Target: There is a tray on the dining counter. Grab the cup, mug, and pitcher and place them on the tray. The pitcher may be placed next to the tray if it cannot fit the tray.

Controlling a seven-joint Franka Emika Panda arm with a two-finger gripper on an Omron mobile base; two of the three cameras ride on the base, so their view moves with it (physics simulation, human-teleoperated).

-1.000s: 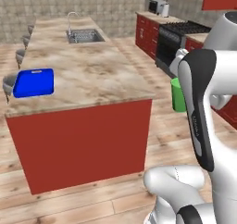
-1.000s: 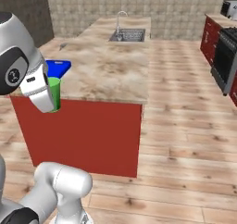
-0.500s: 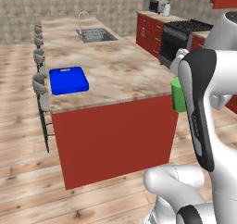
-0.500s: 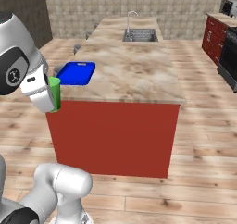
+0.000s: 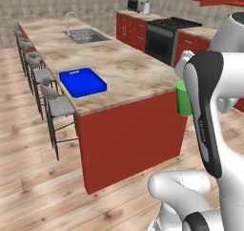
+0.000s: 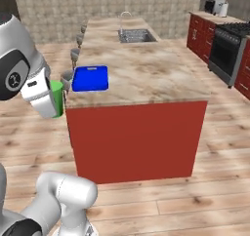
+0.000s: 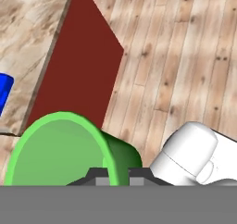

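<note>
I'm seeing the pincer [image 7: 112, 180] clamping the cup [image 7: 69, 149], its fingertips mostly cut off. The arm is hiding most of the cup, well short of the tray [image 5: 82, 81] on the counter [image 5: 128, 68].

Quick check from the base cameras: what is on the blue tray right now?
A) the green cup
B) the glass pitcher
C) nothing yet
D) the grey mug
C: in both base views the tray lies bare on the dining counter, while the cup is in the gripper, off the counter's edge.
</note>
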